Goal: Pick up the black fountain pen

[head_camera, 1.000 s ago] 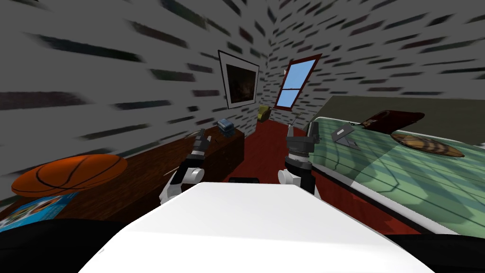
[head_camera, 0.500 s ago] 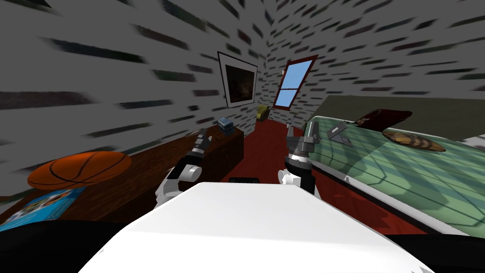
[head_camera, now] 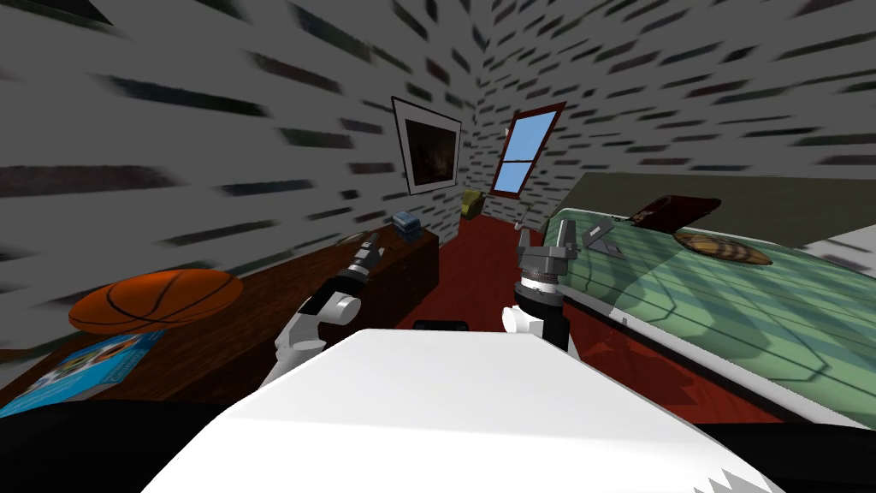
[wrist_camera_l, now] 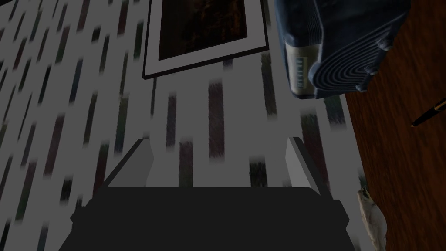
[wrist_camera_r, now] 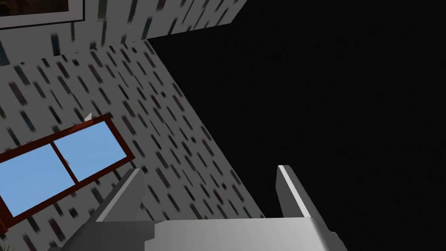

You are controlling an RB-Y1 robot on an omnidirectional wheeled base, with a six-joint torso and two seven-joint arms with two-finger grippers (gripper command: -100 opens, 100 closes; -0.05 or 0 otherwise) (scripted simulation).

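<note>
Fountain pen (wrist_camera_l: pixel 429 112) lies on wooden top (wrist_camera_l: pixel 392 174) | left gripper (wrist_camera_l: pixel 221 146) spread wide, empty | right gripper (wrist_camera_r: pixel 209 171) likewise

The black fountain pen (wrist_camera_l: pixel 429 112) is thin and dark with a pale pointed tip. It lies flat on the brown wooden top (wrist_camera_l: pixel 392 148), at 2 o'clock from the left gripper (wrist_camera_l: pixel 220 148) and clear of it.

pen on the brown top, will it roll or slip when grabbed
The pen looks thin and lies flat on the wooden top, so a nudge would probably roll it. Stiff-looking, it is likely light, and could slip between the thin blades of the left gripper.
</note>
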